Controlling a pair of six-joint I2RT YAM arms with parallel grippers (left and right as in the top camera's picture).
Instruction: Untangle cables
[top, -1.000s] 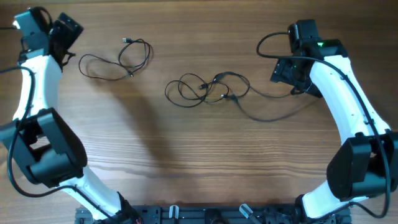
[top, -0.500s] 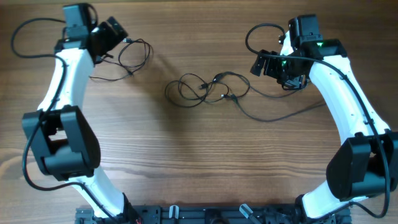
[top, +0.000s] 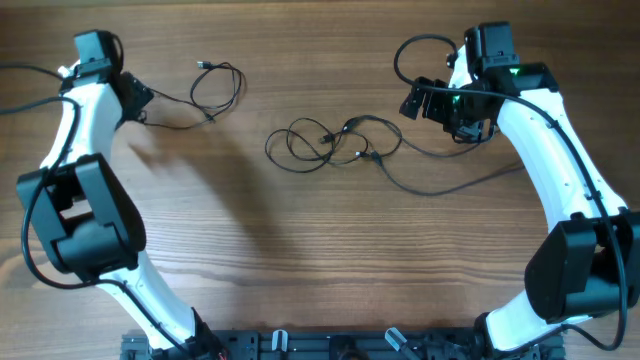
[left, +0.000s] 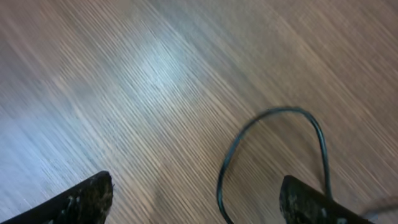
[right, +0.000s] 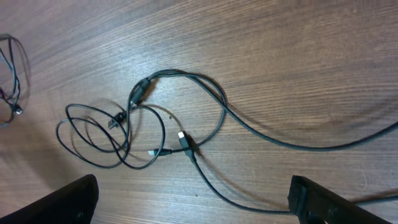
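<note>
A tangle of black cables (top: 335, 142) lies at the table's middle, with a long tail (top: 450, 183) running right; it also shows in the right wrist view (right: 155, 130). A separate thin black cable (top: 205, 95) lies looped at the upper left. My left gripper (top: 140, 100) is open and empty at that cable's left end; a loop of it (left: 273, 149) lies between the fingers in the left wrist view. My right gripper (top: 415, 100) is open and empty, above the table to the right of the tangle.
The wooden table (top: 300, 260) runs under everything. The arms' own black cables arc near each wrist, one at the upper right (top: 415, 50). The arm bases (top: 330, 345) stand at the front edge.
My left arm swung right over the thin cable, then back left and down to its left end. My right gripper moved left toward the tangle, then held still.
</note>
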